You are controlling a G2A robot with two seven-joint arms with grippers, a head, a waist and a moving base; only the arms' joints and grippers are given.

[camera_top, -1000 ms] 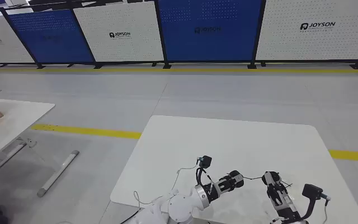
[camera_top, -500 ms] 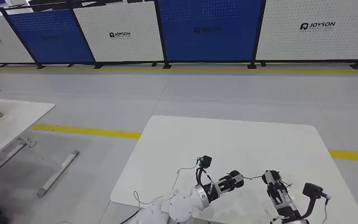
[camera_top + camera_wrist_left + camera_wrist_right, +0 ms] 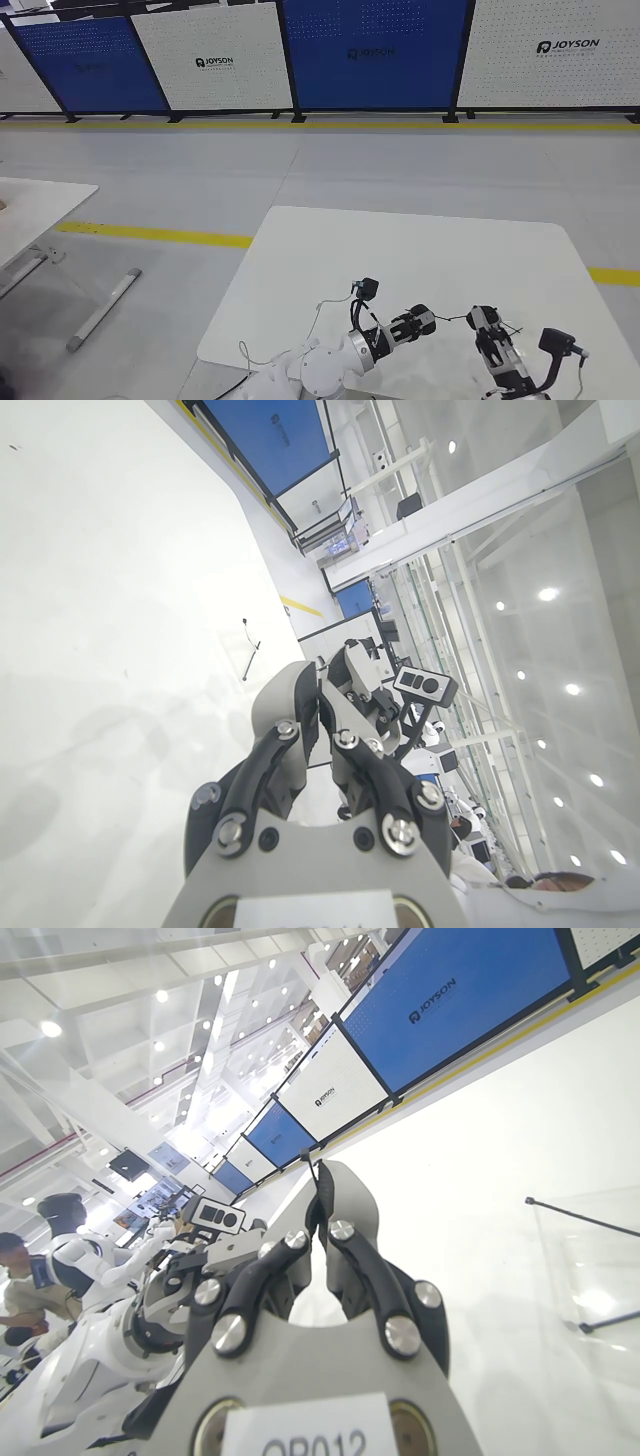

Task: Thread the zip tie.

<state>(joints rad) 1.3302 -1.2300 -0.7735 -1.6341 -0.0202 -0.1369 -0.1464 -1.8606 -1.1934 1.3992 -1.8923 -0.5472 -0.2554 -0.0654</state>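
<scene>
A thin black zip tie [image 3: 455,318] spans the short gap between my two grippers near the table's front edge. My right gripper [image 3: 320,1174] is shut on it, and the tie's small square head [image 3: 305,1154] pokes out just past the fingertips. My left gripper [image 3: 318,674] is shut too, with its pads pressed together on the tie's other end, though the strap is barely visible there. In the top view the left gripper [image 3: 421,322] sits to the left of the right gripper [image 3: 485,320]. In the left wrist view the right gripper [image 3: 353,661] sits just beyond the left fingertips.
The white table [image 3: 400,250] stretches away bare behind the grippers. Spare black zip ties [image 3: 580,1215] lie on a clear plastic bag [image 3: 590,1258] beside the right gripper. These spare ties [image 3: 251,650] also show in the left wrist view.
The right arm has hardly moved. Both grippers stay shut.
</scene>
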